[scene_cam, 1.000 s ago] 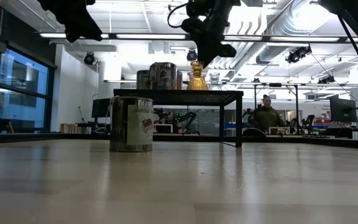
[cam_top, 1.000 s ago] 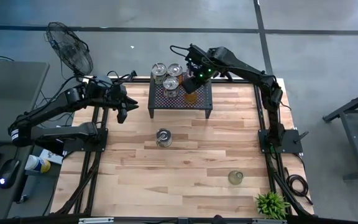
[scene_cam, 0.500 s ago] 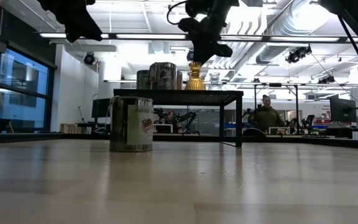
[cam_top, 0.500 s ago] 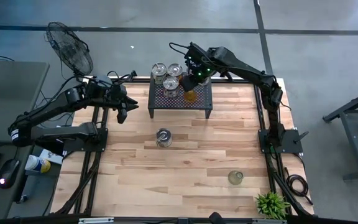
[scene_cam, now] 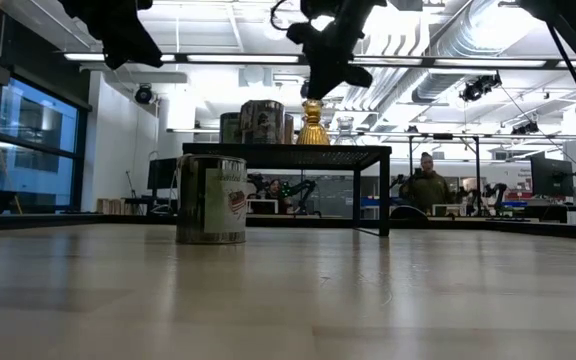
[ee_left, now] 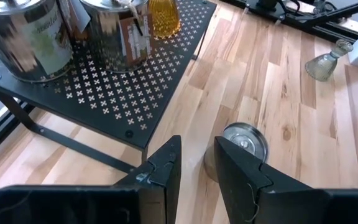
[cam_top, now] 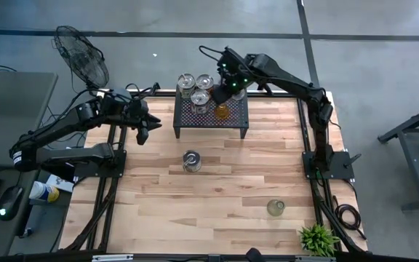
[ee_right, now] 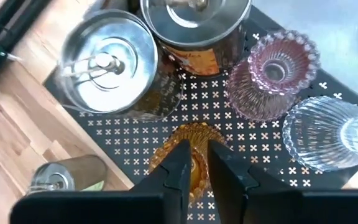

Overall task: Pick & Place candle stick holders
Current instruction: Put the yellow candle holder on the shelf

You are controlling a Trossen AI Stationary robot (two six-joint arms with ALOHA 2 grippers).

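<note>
- Two arms are in view; only the right one is at work, reaching over the black stand (cam_top: 211,110) at the far side of the table (cam_top: 217,196).
- Right gripper (ee_right: 194,163): at the top of the amber holder (ee_right: 194,142), fingers (ee_right: 180,165) narrowly parted with a slim gap showing between them. From the low view it is down at the holder's top and closing on it; I judge it to be lined up over the stem for a pinch.
- Amber holder: upright on the stand, straight beneath the right gripper.
- Pink holder (ee_right: 272,74) and clear ribbed holder (ee_right: 322,134): just beyond the amber one on the same stand, close enough that a careless descent could knock them.
- Silvery holders (cam_top: 195,86): clustered on the stand beside the right gripper.
- Left gripper (ee_left: 196,163): hovering off the stand's near corner, fingers apart and empty, evidently parked out of the way.
- Silvery can (cam_top: 191,161): upright on the table, just ahead of the left gripper.
- Greenish holder (cam_top: 275,208): lying well apart from both grippers, near the plant (cam_top: 317,239).
</note>
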